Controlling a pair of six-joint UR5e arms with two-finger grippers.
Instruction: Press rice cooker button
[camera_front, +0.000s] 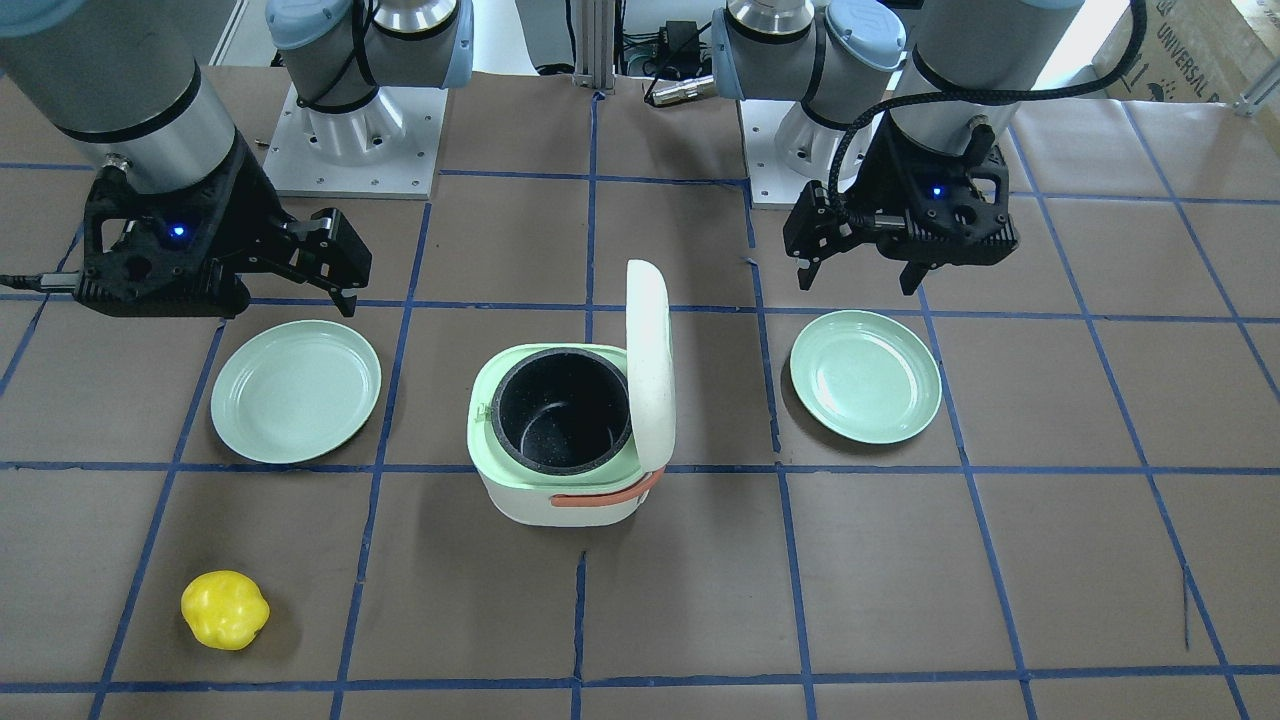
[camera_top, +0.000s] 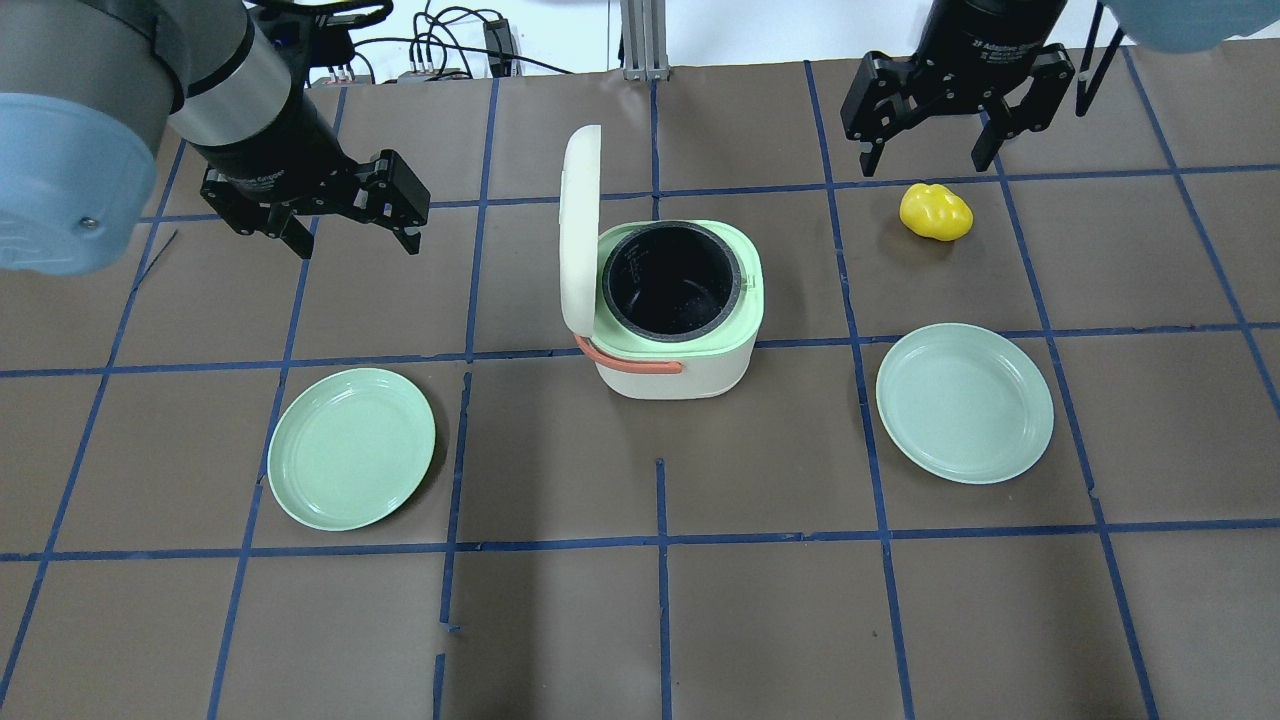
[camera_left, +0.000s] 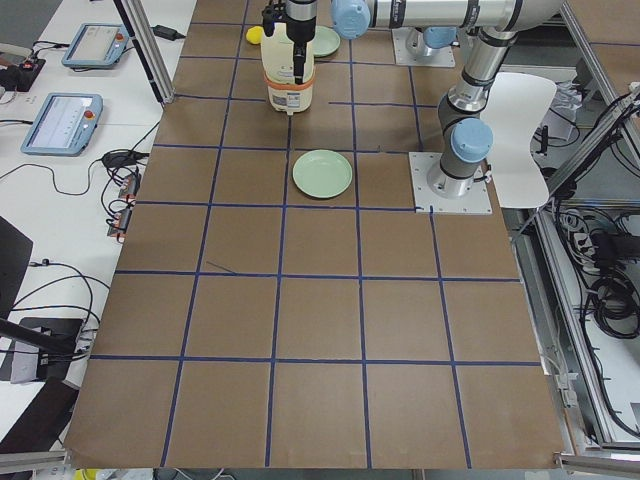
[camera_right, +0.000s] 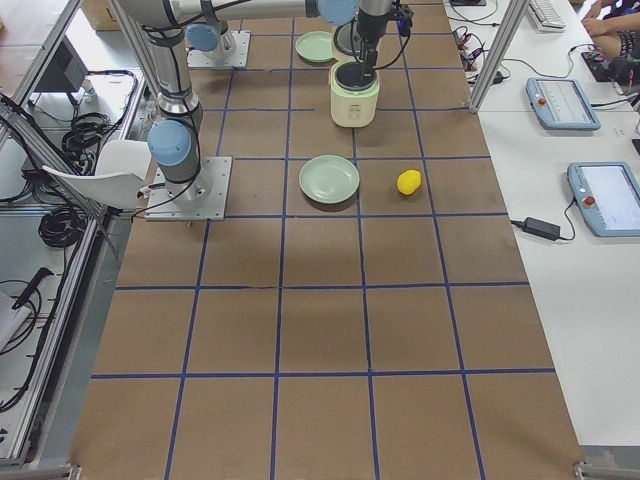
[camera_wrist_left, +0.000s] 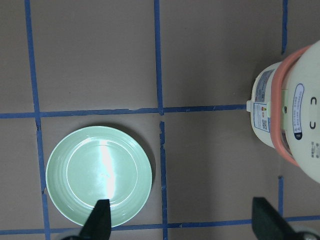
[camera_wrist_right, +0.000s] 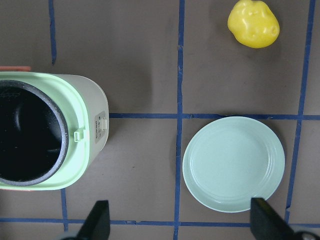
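The white and pale-green rice cooker (camera_top: 690, 345) stands mid-table with its lid (camera_top: 578, 230) upright and open and its dark inner pot (camera_top: 672, 282) empty. It also shows in the front view (camera_front: 560, 470). A small latch tab (camera_wrist_right: 76, 135) and a label panel (camera_wrist_right: 100, 126) sit on its side facing my right wrist camera. My left gripper (camera_top: 355, 240) hovers open and empty to the left of the cooker, and my left wrist view (camera_wrist_left: 183, 222) shows it open. My right gripper (camera_top: 925, 160) hovers open and empty at the far right, and my right wrist view (camera_wrist_right: 181, 222) shows it open.
A green plate (camera_top: 352, 448) lies left of the cooker and a second green plate (camera_top: 964, 402) lies to its right. A yellow bell pepper (camera_top: 935, 212) lies at the far right, below my right gripper. Brown paper with blue tape lines covers the table.
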